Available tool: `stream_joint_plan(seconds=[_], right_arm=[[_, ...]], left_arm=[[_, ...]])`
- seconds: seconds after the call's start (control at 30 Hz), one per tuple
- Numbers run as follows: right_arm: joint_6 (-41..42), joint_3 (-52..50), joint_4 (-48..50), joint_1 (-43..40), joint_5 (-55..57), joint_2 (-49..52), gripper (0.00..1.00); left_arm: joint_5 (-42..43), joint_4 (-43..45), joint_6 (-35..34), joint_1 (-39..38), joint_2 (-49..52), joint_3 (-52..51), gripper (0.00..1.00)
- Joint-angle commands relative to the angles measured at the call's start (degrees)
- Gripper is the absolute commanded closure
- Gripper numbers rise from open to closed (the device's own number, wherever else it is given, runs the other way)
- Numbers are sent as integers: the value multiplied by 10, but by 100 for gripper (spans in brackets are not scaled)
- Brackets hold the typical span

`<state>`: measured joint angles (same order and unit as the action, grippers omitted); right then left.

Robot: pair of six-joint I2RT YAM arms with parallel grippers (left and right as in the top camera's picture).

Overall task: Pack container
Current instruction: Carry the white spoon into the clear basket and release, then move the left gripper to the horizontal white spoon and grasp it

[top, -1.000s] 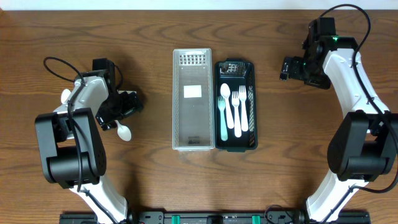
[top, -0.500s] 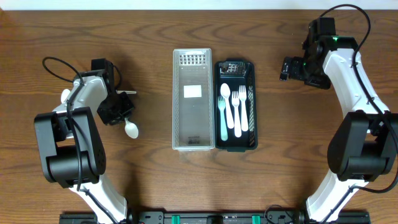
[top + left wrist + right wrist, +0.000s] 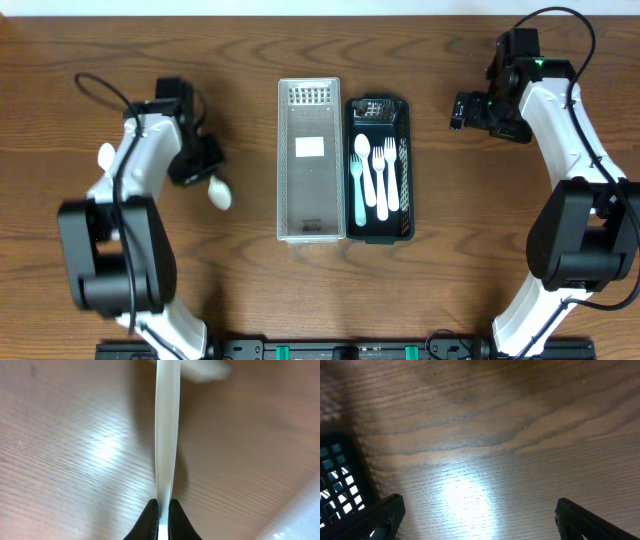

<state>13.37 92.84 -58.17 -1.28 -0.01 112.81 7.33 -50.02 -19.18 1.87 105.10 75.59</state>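
My left gripper is shut on a white plastic spoon, held left of the containers with its bowl pointing toward them. In the left wrist view the spoon's handle runs straight up from my left gripper, pinched between the black fingertips. The clear container stands at the table's centre. Beside it, the black tray holds a teal fork and white forks. My right gripper hangs open over bare wood right of the tray; my right gripper has nothing between its fingers.
A second white utensil lies at the far left, beside my left arm. The black tray's mesh corner shows at the left edge of the right wrist view. Bare wooden tabletop surrounds the containers.
My left gripper has shut on the white spoon and lifted it a little off the table. The right arm has not moved.
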Motion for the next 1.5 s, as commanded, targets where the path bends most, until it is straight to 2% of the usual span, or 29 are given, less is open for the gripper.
stream_joint_plan(seconds=[0.0, 0.13, 0.23, 0.6, 0.63, 0.67, 0.73, 0.77, 0.9, 0.97, 1.03, 1.13, 1.23, 1.37, 1.47], right_arm=[[-6, -3, 1, -2, 7, 5, 1], [-6, -3, 1, -2, 7, 5, 1], [-6, -3, 1, -2, 7, 5, 1], [-6, -3, -6, -2, 7, 5, 1], [-6, -3, -6, -2, 7, 5, 1], [-6, -3, -6, -2, 7, 5, 1], [-6, -3, -8, -2, 7, 5, 1], [-7, -3, -8, -2, 7, 5, 1], [-8, -3, -8, -2, 7, 5, 1], [-8, -3, -8, -2, 7, 5, 1], [-8, -3, -8, -2, 7, 5, 1], [-8, -3, -8, -2, 7, 5, 1], [-8, -3, -8, -2, 7, 5, 1], [-8, -3, -7, -2, 7, 5, 1], [-8, -3, -7, -2, 7, 5, 1]], left_arm=[[2, -4, 30, -71, -90, 58, 94], [-3, 27, 57, -168, -136, 70, 94], [-18, 40, 58, -222, -133, 68, 95], [-19, 50, 52, -283, -9, 63, 93], [-19, 52, 55, -283, -9, 63, 83], [-19, 51, 56, -283, -11, 67, 61], [-20, 45, 66, -280, -23, 82, 34], [-20, 40, 73, -277, -34, 94, 26], [-72, 40, 75, -253, -80, 141, 25], [-125, 42, 35, -222, -101, 158, 22], [-161, 40, -34, -174, -111, 163, 5], [-166, 10, -201, -78, -102, 160, 4], [-130, 2, -307, 3, -73, 154, 2], [-76, 20, -378, 70, -17, 154, 2], [-66, 21, -384, 83, 17, 155, 2]])
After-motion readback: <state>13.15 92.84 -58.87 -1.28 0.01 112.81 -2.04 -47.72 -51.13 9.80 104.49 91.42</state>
